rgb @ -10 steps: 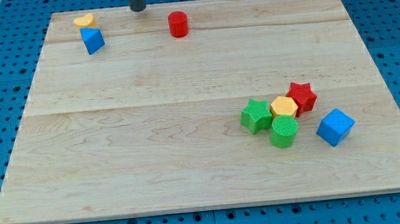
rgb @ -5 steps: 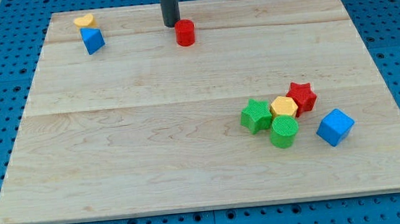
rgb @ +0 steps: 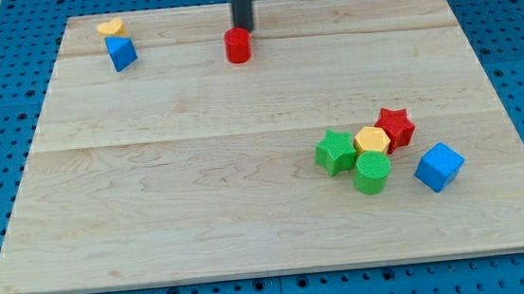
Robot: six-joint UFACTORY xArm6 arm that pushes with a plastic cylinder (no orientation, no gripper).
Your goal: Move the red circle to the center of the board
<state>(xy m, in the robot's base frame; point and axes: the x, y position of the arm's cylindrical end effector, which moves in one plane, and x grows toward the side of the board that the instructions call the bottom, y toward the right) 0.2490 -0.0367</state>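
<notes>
Red circle (rgb: 238, 46) slightly leftward, my tip (rgb: 244, 29) now behind.

Clustered—green star (rgb: 336, 152), yellow hexagon (rgb: 372, 140).

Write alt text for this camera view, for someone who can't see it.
A dark rod's tip sits just above a red circle near the top edge of a wooden board. A yellow heart and blue block sit top left; a green star, yellow hexagon, red star, green circle and blue cube cluster lower right.
</notes>
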